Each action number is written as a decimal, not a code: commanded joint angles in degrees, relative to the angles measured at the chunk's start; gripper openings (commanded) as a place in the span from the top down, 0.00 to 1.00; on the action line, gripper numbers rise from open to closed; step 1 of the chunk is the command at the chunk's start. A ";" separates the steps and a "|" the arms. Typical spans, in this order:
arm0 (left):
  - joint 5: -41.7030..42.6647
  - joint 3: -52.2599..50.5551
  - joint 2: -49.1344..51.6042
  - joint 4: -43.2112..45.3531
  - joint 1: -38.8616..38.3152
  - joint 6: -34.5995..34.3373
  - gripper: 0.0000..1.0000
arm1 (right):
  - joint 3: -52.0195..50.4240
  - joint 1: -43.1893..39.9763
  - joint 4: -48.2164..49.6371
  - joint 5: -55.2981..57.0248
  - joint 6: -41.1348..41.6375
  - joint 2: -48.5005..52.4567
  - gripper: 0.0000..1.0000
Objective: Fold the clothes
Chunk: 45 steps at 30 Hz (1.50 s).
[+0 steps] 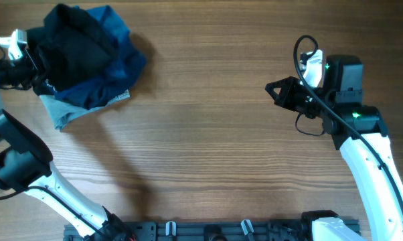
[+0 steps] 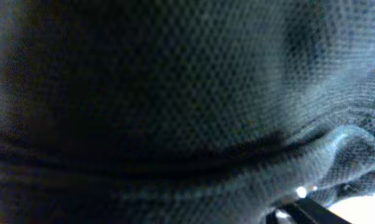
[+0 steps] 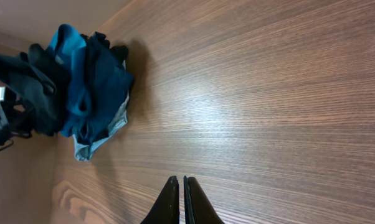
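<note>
A heap of clothes [image 1: 88,57] lies at the table's far left: a black garment [image 1: 74,37] on top, a blue one [image 1: 121,63] under it and a light grey piece [image 1: 59,112] sticking out at the front. The heap also shows in the right wrist view [image 3: 88,93]. My left gripper [image 1: 35,65] is pushed into the heap's left side. Dark mesh fabric [image 2: 175,93] fills the left wrist view and hides the jaws. My right gripper [image 1: 272,88] is shut and empty over bare wood at the right, its fingertips [image 3: 178,182] pointing toward the heap.
The wooden table [image 1: 208,147] stretches between the heap and the right arm. A black rail with clips [image 1: 242,229] runs along the front edge. The left arm's base link [image 1: 14,161] stands at the front left.
</note>
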 commanded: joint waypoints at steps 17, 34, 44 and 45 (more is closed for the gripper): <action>-20.06 -0.61 -24.24 2.82 -8.61 -3.72 0.96 | 0.59 0.02 5.18 -1.97 -0.20 0.11 0.96; -41.62 -0.70 9.70 23.56 -23.41 -10.12 0.96 | 0.59 0.02 4.28 -2.56 7.06 0.11 0.96; -45.31 -0.63 -8.00 14.78 -21.57 -10.10 0.24 | 0.59 0.02 5.88 -2.56 5.22 -0.28 0.96; -44.92 -0.63 -10.95 13.62 -21.55 -10.08 0.16 | 0.66 0.02 7.17 -2.56 5.25 -0.85 0.96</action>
